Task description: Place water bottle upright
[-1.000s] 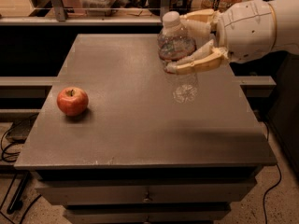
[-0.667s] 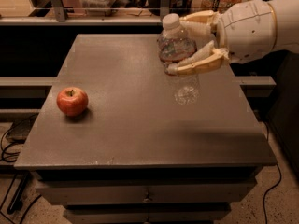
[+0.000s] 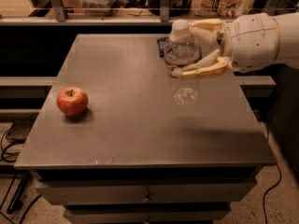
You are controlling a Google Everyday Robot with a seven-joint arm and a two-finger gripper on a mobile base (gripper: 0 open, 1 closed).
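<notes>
The arm (image 3: 287, 36) comes in from the right edge, in the upper right of the frame, and its bulky white wrist housing (image 3: 250, 41) lies roughly level. The gripper (image 3: 182, 50) points left, just right of upper centre. Its two tan fingers (image 3: 205, 69) sit one above the other, clamped on the water bottle (image 3: 185, 91), apparently around its upper part.

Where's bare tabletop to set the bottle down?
Free: the wide middle of the table between the apple and the water bottle, the front strip along the near edge, and the far-left corner. Crowded: right rear, where the gripper holds the bottle upright, a small dark object just behind it.
</notes>
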